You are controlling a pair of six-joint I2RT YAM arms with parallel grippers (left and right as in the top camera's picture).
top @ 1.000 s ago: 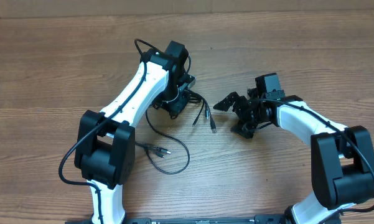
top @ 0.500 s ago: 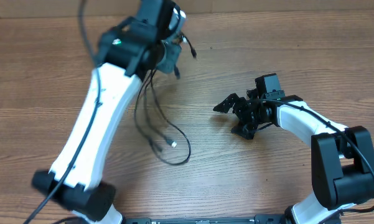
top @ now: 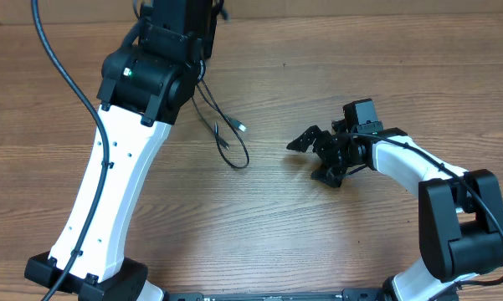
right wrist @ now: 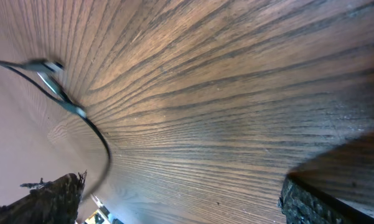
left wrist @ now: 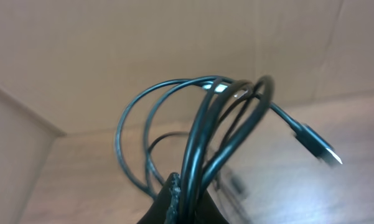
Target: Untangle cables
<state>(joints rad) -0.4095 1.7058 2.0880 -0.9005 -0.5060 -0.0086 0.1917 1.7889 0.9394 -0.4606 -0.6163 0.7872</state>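
Cables (top: 220, 136): thin black cords in one bundle, hanging from the left gripper (left wrist: 176, 200) over the 11 o'clock sector of the table (top: 360, 242) in the overhead view.
Lowest strand: curves round at 5 o'clock of the bundle. Whether it touches the wood cannot be told.
Plugs: one silver-tipped plug (top: 241, 126) sits at 3 o'clock of the hanging strands, and a second plug (top: 223, 144) is just below it. In the left wrist view a further plug end (left wrist: 314, 142) sticks out toward 3 o'clock, blurred.
Tangle: the left wrist view shows several loops arching up and crossing near 12 o'clock, pressed close together. Single cords cannot be told apart there.
Left side: jaws clenched on the cable bundle, with the strands rising from between the fingertips. In the overhead view the gripper is largely hidden at the 12 o'clock edge, behind the left arm (top: 109, 184).
Left arm: stretched from its base at 7 o'clock up to the 12 o'clock edge.
Right side: the right gripper (top: 312, 159) has its jaws spread wide with nothing between them. It sits low over the table in the 3 o'clock sector, well apart from the cables.
Right wrist view: bare wood grain between the two fingertips, with two cords and two plugs at 10 o'clock of the frame.
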